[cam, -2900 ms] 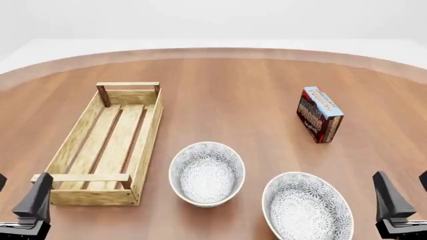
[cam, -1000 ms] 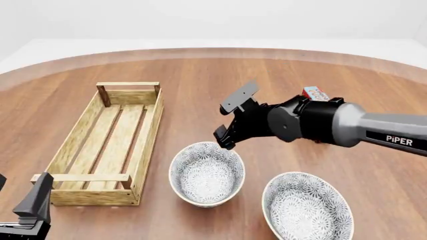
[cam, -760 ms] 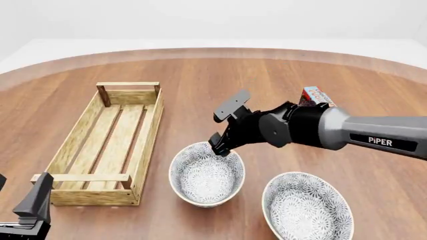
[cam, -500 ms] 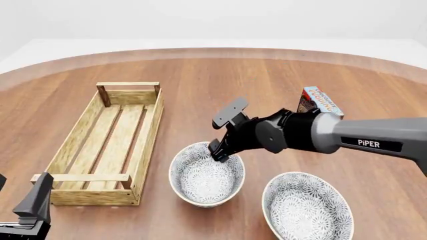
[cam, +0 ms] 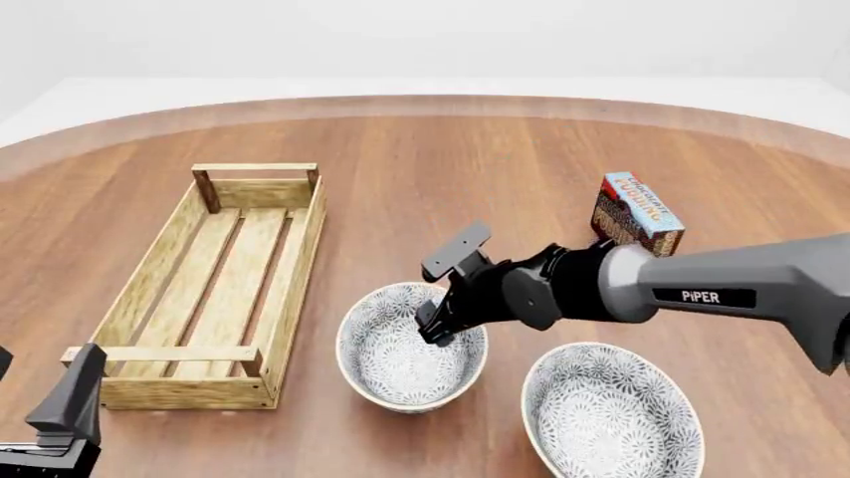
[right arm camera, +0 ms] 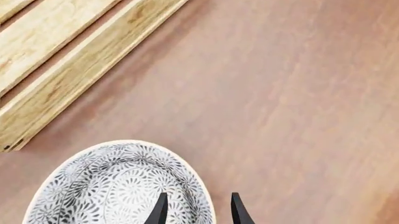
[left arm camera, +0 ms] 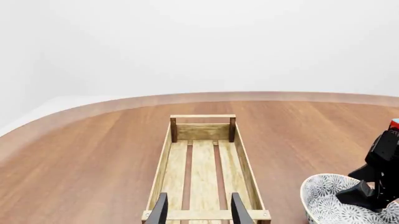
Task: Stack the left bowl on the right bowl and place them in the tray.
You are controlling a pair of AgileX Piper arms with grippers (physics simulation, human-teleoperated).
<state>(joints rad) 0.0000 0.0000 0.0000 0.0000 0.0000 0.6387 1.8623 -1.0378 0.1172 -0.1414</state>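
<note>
Front view: right hand (cam: pixel 439 324) open, fingers straddling left bowl (cam: pixel 409 349) far rim.

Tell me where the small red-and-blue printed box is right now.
In the front view, the small red-and-blue printed box stands on the brown wooden table at the right, beyond the two patterned bowls and just behind the right arm, far from the light wooden slat tray.

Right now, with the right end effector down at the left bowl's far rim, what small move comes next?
Probably close the right end effector. In the right wrist view its open fingers straddle the left bowl's rim, one inside, one outside, so closing should pinch the wall before lifting toward the right bowl.
</note>
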